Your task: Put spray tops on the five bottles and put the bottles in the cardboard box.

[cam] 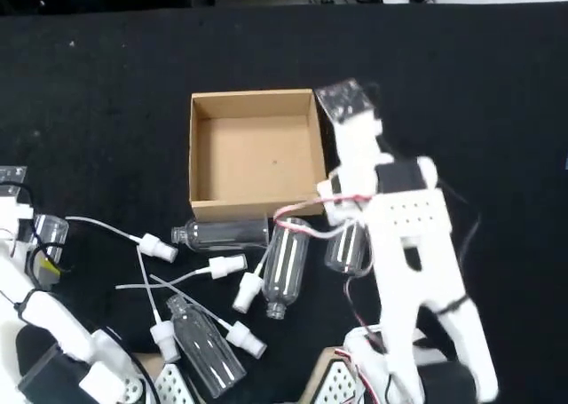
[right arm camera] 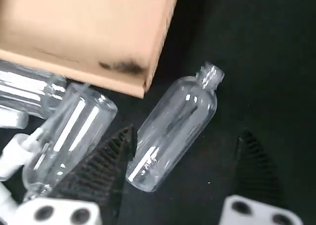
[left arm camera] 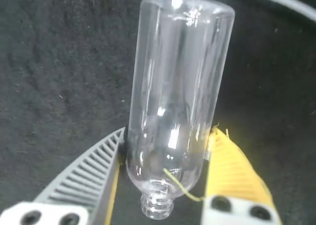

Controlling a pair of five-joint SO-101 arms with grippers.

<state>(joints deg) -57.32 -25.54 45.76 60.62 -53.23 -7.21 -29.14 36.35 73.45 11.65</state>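
The left tool (left arm camera: 168, 133) is closed on a clear bottle (left arm camera: 177, 86) near the left edge of the bench (cam: 497, 111), its two fingers pressing the shoulder from either side. The bare neck points back toward the wrist. The right tool (right arm camera: 187, 132) hangs open over a second bottle (right arm camera: 190, 99) that lies uncapped on the bench, just beside the near right corner of the cardboard box (cam: 231, 209). That bottle sits between the spread fingers but closer to one than the other. The step in hand looks like taking this second bottle, and the offset probably matters most. I would centre the tool across the body first, so both fingers meet the round wall together and the bottle does not roll away. A grip at mid-body, square to the long axis, should leave the neck free for a spray top. Two things crowd the approach: the box wall and a third bottle (cam: 288, 260) lying close on the same side. The descent should be straight, with no sideways sweep. The spray tops (cam: 226, 266) lie loose with their thin tubes mostly pointing away from the near edge of the bench, and the box is empty, so all five bottles appear to be waiting for capping.
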